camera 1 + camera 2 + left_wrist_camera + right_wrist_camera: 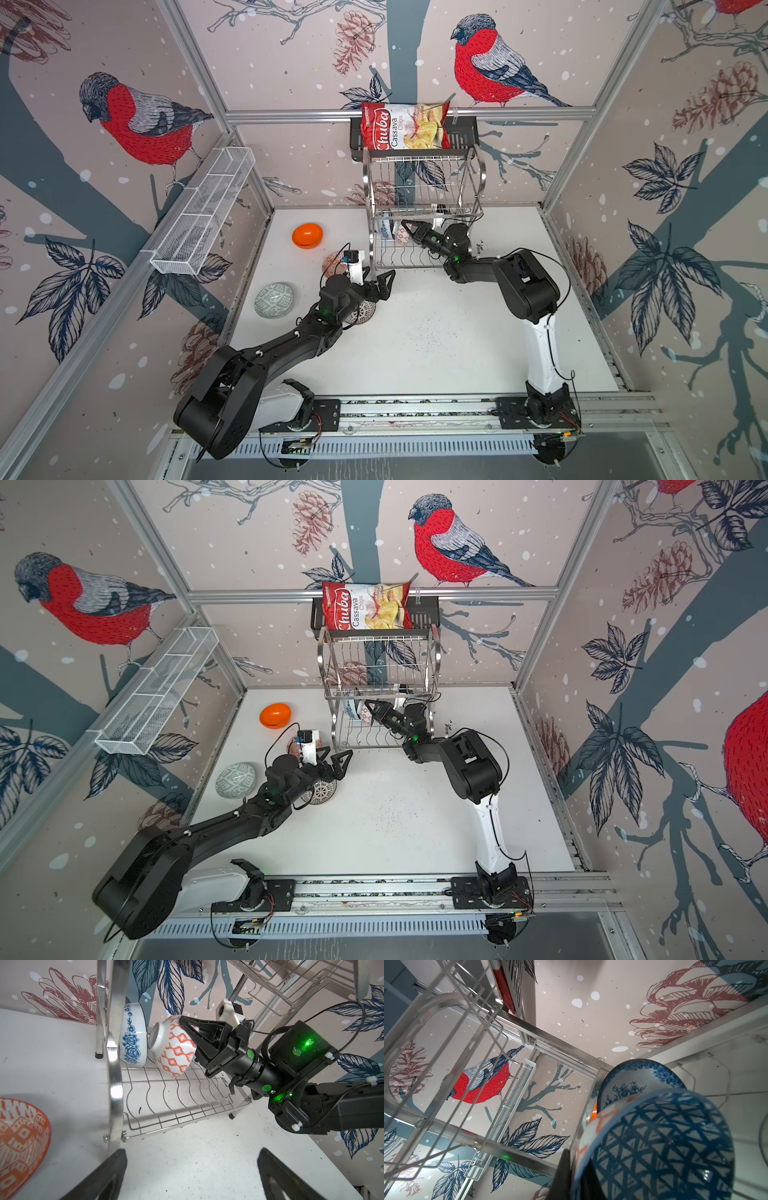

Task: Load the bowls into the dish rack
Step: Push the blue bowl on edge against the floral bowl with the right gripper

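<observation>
right gripper (188,1026) pinches red-white bowl (172,1049) by its rim, foot toward (maybe touching) blue-floral bowl (133,1039); left gripper (192,1153) spread.

Bird-and-pinecone wallpapered walls (291,50), aluminium frame (407,113), white tabletop (436,332).

The dark fingers (564,1172) clamp the rim of the triangle-patterned bowl (664,1147), which is blue inside and orange-and-white outside. Just beyond that bowl, farther from the fingers, the blue-floral bowl (639,1080) stands on edge. The dish rack (506,1156) spreads its steel wires off to the side.
</observation>
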Motion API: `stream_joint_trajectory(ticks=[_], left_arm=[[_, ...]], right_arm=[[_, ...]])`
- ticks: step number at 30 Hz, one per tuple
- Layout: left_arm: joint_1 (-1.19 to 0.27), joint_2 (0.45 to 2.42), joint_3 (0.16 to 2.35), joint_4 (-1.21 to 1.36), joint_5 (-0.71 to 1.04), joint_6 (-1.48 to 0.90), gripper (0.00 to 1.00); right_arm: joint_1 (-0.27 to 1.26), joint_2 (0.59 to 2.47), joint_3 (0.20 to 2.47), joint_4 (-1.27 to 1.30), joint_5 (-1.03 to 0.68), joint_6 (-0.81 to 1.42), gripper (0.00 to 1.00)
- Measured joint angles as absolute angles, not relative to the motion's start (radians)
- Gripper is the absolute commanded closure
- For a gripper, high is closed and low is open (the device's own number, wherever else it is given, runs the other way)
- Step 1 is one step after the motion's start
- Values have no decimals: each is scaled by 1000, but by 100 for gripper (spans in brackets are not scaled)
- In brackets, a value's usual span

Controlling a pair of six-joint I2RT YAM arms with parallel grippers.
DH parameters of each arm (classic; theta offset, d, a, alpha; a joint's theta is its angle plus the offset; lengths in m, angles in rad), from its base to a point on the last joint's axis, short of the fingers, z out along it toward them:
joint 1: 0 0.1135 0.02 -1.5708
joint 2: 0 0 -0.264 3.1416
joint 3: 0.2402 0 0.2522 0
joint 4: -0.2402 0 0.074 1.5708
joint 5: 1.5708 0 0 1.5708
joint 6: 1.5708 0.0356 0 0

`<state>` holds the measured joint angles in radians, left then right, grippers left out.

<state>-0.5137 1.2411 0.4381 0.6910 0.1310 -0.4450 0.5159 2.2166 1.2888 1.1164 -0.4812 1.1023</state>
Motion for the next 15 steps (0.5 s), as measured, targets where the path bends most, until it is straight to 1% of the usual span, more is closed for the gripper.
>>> stream_joint_trajectory(ticks=[15], left_arm=[[-513, 1242, 438, 691, 130, -445, 2]], right_arm=[[500, 2299, 1366, 1145, -501, 1111, 100]])
